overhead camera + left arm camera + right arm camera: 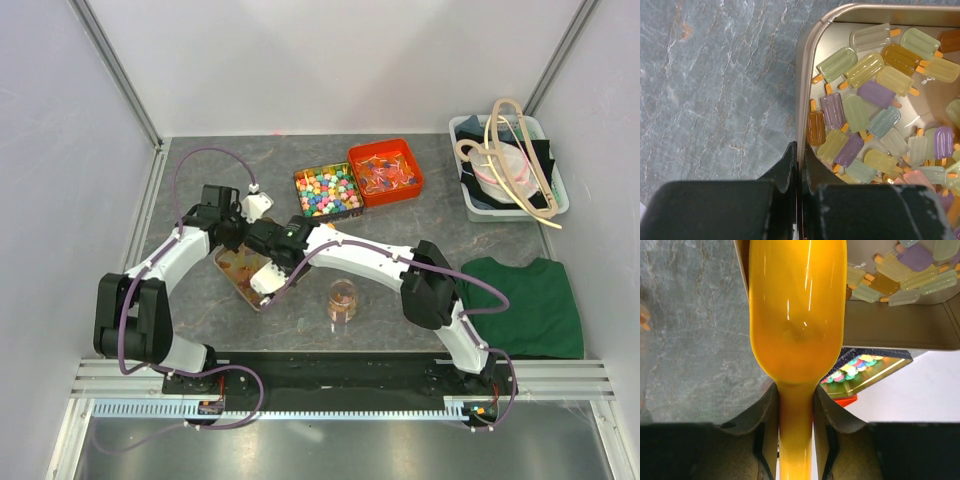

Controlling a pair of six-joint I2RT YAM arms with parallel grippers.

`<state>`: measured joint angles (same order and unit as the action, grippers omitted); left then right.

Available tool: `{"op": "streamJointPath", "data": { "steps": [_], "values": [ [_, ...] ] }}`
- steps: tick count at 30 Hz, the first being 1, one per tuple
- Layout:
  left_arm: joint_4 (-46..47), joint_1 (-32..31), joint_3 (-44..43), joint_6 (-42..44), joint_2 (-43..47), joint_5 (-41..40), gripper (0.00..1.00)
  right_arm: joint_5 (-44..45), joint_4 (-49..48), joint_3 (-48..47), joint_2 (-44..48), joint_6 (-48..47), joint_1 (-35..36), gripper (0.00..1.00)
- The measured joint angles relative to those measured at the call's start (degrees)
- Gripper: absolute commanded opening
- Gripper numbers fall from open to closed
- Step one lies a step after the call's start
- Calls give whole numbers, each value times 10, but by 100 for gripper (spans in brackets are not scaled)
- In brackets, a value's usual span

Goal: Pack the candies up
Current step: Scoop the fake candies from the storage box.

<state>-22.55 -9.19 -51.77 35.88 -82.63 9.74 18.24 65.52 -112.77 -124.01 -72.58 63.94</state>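
Now my left tool [799, 167] is pressed together on the rim of the tray [804, 90], while my right tool [796, 405] pinches the handle of the yellow spoon [797, 315], which points straight ahead along the tray wall, with the candies [860, 112] inside, just beside its bowl.

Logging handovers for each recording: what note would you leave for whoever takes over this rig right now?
The left gripper has its jaws shut on the rim of the metal tray. The right gripper has its jaws shut on the handle of a yellow spoon, held at the tray's edge; whether it is loaded cannot be seen. Popsicle-shaped candies lie in the tray. The clear jar to the right of the tray looks partly filled. Left to do, probably: spoon the remaining candies into the jar.
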Motion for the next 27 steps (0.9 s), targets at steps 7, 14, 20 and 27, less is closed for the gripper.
{"op": "streamJointPath", "data": {
  "steps": [7,14,20,27],
  "values": [
    [8,-15,0,0,-12,-7,2,-5,-9,12,-5,12,-2,0],
    [9,-26,0,-5,-12,-10,2,-10,-31,21,-33,14,3,0],
    [14,-32,0,-21,-12,-30,2,-22,-49,20,-45,26,17,0],
    [15,-32,5,-42,-10,-66,2,-30,-48,-4,-59,48,19,0]
  ]
}}
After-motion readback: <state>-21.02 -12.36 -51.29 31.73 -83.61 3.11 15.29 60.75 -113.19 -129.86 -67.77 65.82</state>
